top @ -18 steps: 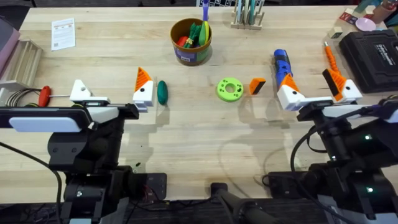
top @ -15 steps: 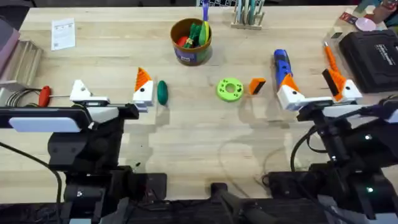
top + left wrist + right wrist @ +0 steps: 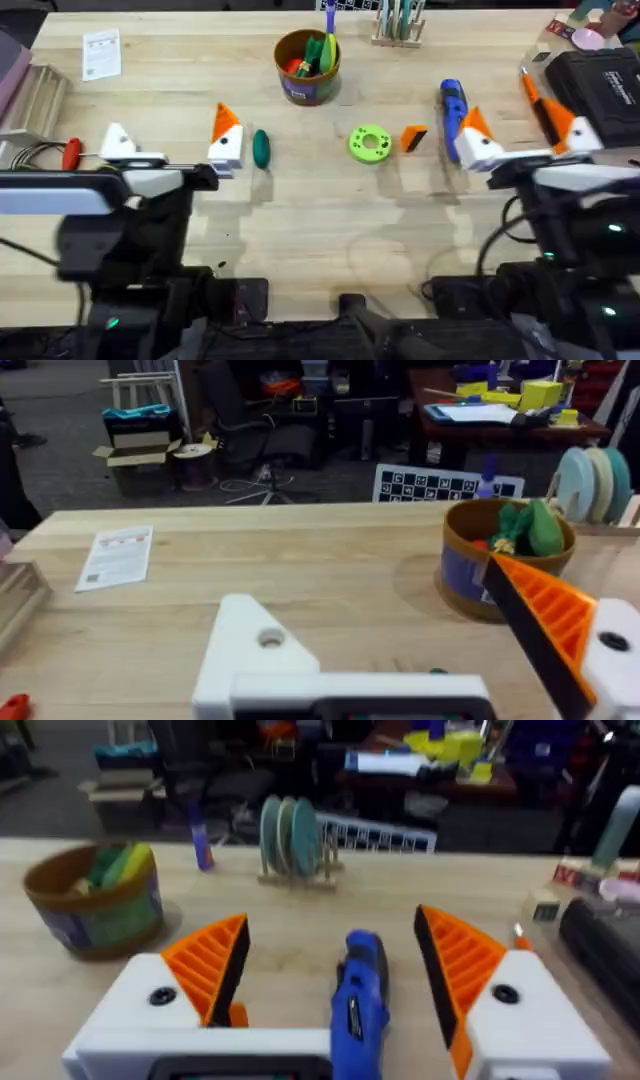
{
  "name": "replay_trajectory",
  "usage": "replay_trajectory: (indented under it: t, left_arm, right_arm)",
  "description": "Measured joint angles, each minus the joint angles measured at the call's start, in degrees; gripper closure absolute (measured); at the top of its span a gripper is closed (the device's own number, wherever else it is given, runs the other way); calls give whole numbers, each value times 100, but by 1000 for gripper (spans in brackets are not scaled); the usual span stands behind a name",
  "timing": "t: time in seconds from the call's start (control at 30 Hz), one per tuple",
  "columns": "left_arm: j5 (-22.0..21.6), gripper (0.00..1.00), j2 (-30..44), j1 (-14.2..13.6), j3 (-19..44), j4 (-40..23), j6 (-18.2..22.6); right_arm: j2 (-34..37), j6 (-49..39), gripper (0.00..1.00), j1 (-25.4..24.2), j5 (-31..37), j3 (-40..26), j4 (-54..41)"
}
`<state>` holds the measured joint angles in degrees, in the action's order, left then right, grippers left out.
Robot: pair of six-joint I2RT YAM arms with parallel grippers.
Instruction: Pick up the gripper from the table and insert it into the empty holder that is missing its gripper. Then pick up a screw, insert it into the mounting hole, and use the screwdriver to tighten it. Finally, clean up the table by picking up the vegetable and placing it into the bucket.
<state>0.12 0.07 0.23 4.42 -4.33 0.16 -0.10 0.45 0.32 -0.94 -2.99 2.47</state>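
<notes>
The small orange plastic wedge with a black face, the gripper [image 3: 414, 137] of the task, lies on the light wooden desk [image 3: 320, 230] a little right of its middle, just beside a lime-green round disc [image 3: 370, 143]. It is not yet picked up. Its long axis seems to run roughly from the far edge toward the near edge of the desk, with the black face turned away from the disc, but it is too small to tell this surely.

The left gripper [image 3: 170, 152] hovers near the left edge with its fingers wide apart and nothing between them. One finger carries an orange ribbed pad [image 3: 545, 622]; the other is a bare white angular plastic holder [image 3: 262, 658] with an open mounting hole, so this is the empty mount. The right gripper [image 3: 528, 138] hangs near the right edge, its two padded fingers spread wide, with the bright blue pen-shaped screwdriver [image 3: 358, 995] lying on the desk between them.

The step in hand is probably the pick of the wedge. The right arm is the nearer one. It should come down over the wedge from above, close on its two flat sides, and keep away from the disc and the screwdriver.

The dark green oblong toy vegetable [image 3: 261, 148] lies beside the left gripper, and the round brown bucket with purple band [image 3: 307, 66] stands near the far edge.
</notes>
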Motion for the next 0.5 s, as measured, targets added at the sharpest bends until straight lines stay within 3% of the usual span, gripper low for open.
replay_trajectory:
  t: [0.17,0.27,0.5]
  left_arm:
    - [-20,15,450,0,1353,-1069,3]
    - [-22,14,1148,0,2307,-1854,11]
    - [-39,15,3468,0,4409,-3831,24]
  right_arm:
    - [69,0,15,0,-3,-1037,-484]
    - [408,0,15,0,-3,-1855,-1177]
    - [2261,0,15,0,-3,-3730,-3207]
